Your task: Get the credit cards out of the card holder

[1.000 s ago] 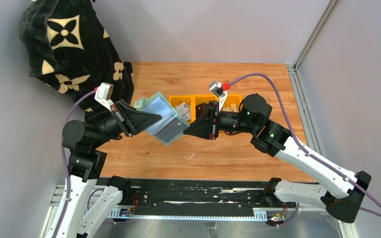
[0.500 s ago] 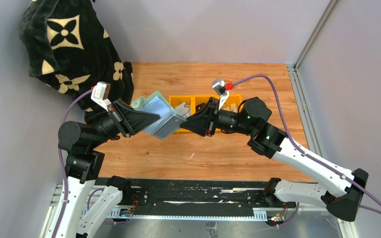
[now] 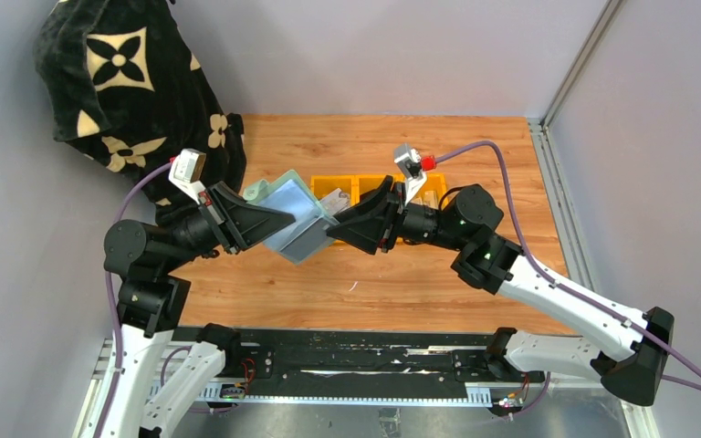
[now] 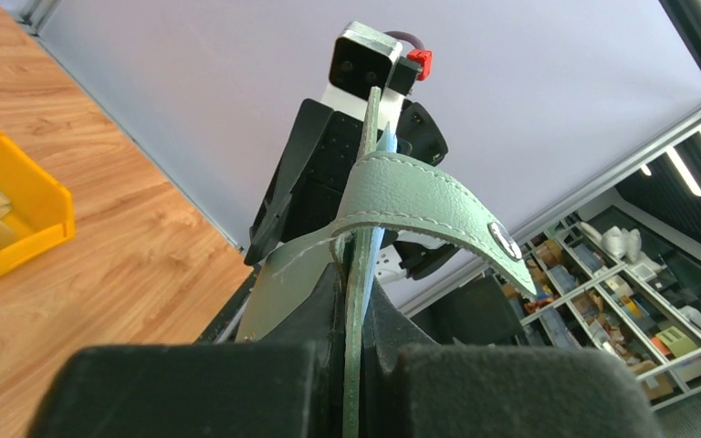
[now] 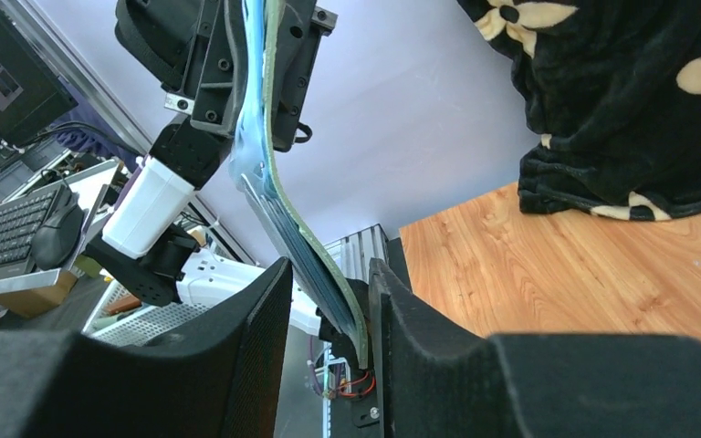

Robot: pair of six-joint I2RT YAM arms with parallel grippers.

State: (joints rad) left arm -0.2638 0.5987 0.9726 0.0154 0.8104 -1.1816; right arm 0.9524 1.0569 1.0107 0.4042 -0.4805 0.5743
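Clamped shut with the left gripper (image 3: 283, 219) on one edge of the card holder (image 3: 294, 226), held up in the air and spread open like a book. Seen edge-on between the two black fingers (image 4: 306, 319) from the left wrist: pale green outside, blue lining, closure tab (image 4: 420, 196) curving over above the fingertips. At the opposite edge of the holder, right gripper (image 5: 327, 283) with jaws parted, one finger on each side of the bent lower edge. Clear gap on one side, almost touching on the other, not squeezing. No telling the cards apart from the grey-blue pockets in any view. Just behind the right fingers, a row of yellow bins (image 3: 356, 187) on the wooden table (image 3: 402, 274), which lies below both grippers. Behind the left gripper, well apart from the holder, a black cloth (image 3: 128, 82) with cream flower shapes.
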